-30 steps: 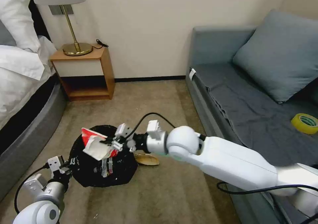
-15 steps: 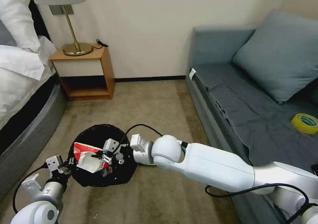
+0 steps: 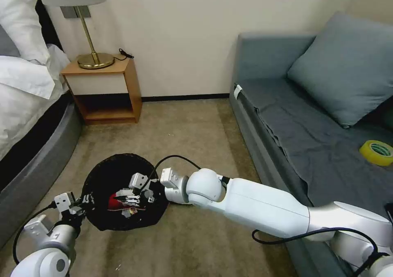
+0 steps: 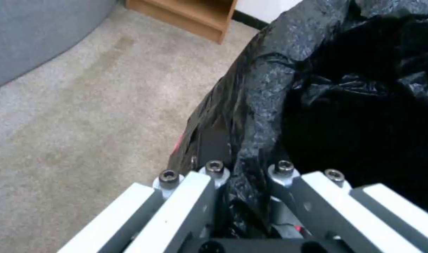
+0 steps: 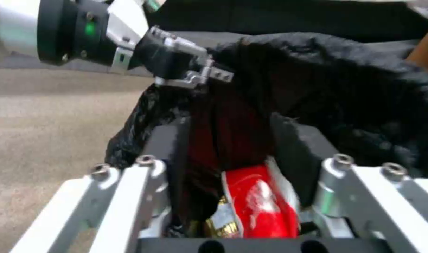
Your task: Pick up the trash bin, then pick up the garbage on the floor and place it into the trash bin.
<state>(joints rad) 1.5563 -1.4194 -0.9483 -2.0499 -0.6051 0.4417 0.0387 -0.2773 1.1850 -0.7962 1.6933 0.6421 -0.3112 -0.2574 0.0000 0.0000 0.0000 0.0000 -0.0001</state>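
Opening its fingers to let go of the red-white packet (image 5: 261, 200), the right gripper (image 3: 127, 196) reaches down inside the mouth of the trash bin (image 3: 102, 174), and the packet sits low within the black bag, its red face partly showing between the metal fingers (image 5: 143, 182). From the right wrist view the packet is being released, crumpled, with dark liner on all sides of it. The left gripper (image 3: 80, 203) is clamped on the bin's rim at the bin's left side; the left wrist view shows its fingers (image 4: 195, 196) closed on a fold of the crinkly black plastic (image 4: 261, 105), one finger outside the rim and one inside. The bin is held just above the beige carpet (image 3: 192, 129), between the bed (image 3: 28, 154) on the left and the grey sofa (image 3: 294, 117) on the right. A wooden nightstand (image 3: 106, 88) with a brass lamp (image 3: 92, 43) stands against the wall behind. A yellow tape roll (image 3: 376, 152) lies on the sofa seat, well apart from the bin.
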